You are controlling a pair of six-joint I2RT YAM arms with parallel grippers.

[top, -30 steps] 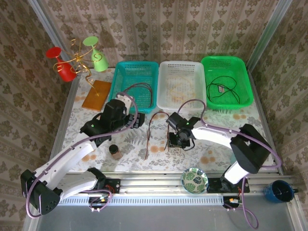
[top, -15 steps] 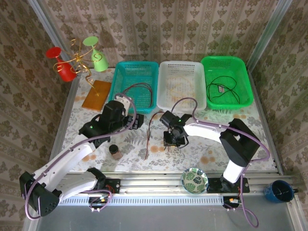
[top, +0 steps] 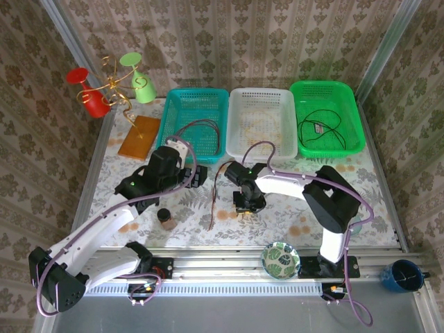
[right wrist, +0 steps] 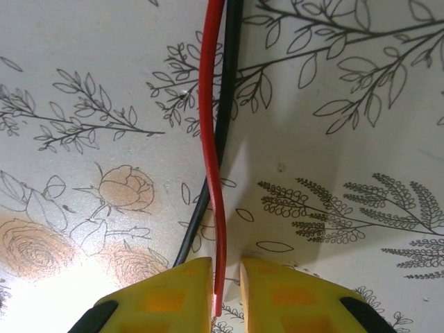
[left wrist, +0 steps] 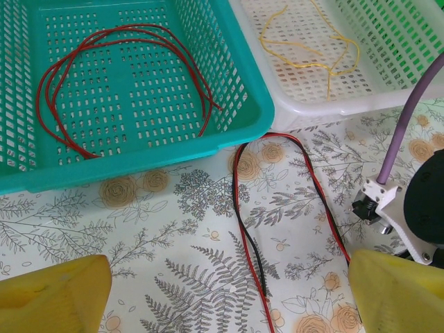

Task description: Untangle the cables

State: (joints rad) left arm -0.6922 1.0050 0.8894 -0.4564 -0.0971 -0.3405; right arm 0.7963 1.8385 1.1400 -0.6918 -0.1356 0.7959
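Note:
A red and black cable pair (top: 214,201) lies in a long loop on the flowered table, and its left strand (left wrist: 243,201) runs down the left wrist view. My right gripper (top: 244,207) is down on the loop's right end. The red cable (right wrist: 211,139) ends between its yellow fingertips (right wrist: 225,267), against the left pad with a sliver of gap at the right; the black cable (right wrist: 225,104) passes outside the left finger. My left gripper (left wrist: 225,298) hovers wide open over the left strand. Another red cable (left wrist: 139,28) lies in the teal basket, and a yellow one (left wrist: 305,64) in the white basket.
Teal (top: 196,94), white (top: 261,91) and green (top: 322,84) baskets line the back; a black cable (top: 319,128) is in the green one. A small brown jar (top: 166,218), a patterned bowl (top: 280,259), a wooden board (top: 139,136) and a cup stand (top: 111,87) stand around.
My right arm has shifted slightly left, and its jaws have narrowed around the red cable's end. The left arm has stayed where it was.

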